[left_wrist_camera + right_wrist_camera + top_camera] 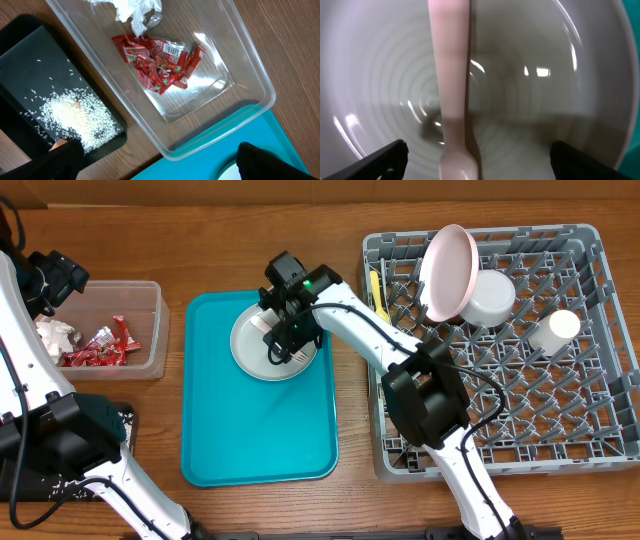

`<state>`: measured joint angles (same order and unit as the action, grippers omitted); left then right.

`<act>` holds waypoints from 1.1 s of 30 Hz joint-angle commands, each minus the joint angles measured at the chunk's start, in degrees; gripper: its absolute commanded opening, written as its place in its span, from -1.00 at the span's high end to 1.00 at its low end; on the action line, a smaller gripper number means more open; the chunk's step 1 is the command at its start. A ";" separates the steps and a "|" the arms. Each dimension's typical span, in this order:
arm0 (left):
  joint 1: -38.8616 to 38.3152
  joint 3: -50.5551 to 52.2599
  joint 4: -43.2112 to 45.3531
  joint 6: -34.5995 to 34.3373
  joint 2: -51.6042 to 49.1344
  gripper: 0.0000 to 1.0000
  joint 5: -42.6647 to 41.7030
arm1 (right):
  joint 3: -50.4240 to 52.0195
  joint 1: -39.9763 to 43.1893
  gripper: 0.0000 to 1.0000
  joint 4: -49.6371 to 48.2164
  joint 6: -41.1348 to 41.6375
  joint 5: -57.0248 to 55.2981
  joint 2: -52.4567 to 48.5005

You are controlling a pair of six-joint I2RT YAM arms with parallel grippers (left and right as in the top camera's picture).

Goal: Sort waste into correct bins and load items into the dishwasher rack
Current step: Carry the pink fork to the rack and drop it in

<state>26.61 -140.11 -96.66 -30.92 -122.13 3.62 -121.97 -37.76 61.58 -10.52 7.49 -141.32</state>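
Right gripper [480,162] is spread wide, nothing grasped; a pale utensil [451,75] lies midway between its fingers [385,161], on the plate [545,115]. Left gripper [162,162] is likewise spread, the tub [250,75] beyond its fingertips [60,161].

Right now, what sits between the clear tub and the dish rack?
The teal tray, carrying the grey plate, with the right gripper down over that plate. The overhead view shows it.
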 commanded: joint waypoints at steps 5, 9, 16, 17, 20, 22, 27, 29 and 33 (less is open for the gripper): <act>-0.44 -0.57 -0.13 1.14 1.64 -1.00 -0.09 | 5.95 -0.55 -0.80 -6.14 2.54 1.57 0.07; -0.44 -0.57 -0.13 1.14 1.64 -1.00 -0.11 | 6.21 -1.31 -0.62 -6.43 2.84 1.57 0.04; -0.44 -0.57 -0.13 1.14 1.64 -1.00 -0.09 | 6.21 -3.41 -0.38 -5.77 3.15 0.57 0.04; -0.44 -0.57 -0.13 1.14 1.64 -1.00 -0.11 | 6.21 -3.85 -0.38 -5.73 3.69 -0.57 0.04; -0.44 -0.57 -0.13 1.14 1.64 -1.00 -0.09 | 6.27 -5.07 -0.38 -5.73 4.59 -4.17 0.02; -0.44 -0.57 -0.13 1.14 1.64 -1.00 -0.11 | 6.32 -5.92 -0.38 -5.77 4.59 -6.86 -0.15; -0.44 -0.57 -0.13 1.14 1.64 -0.99 -0.09 | 6.32 -6.27 -0.19 -5.55 4.83 -7.96 -1.49; -0.44 -0.57 -0.13 1.14 1.64 -1.00 -0.11 | 6.32 -6.27 -0.04 -5.33 4.81 -7.96 -2.45; -0.44 -0.57 -0.13 1.14 1.64 -1.00 -0.09 | 6.32 -6.27 0.18 -4.39 5.01 -7.87 -3.37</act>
<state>26.61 -140.11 -96.68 -30.92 -122.15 3.62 -117.89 -43.94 55.66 -6.07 -0.47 -140.09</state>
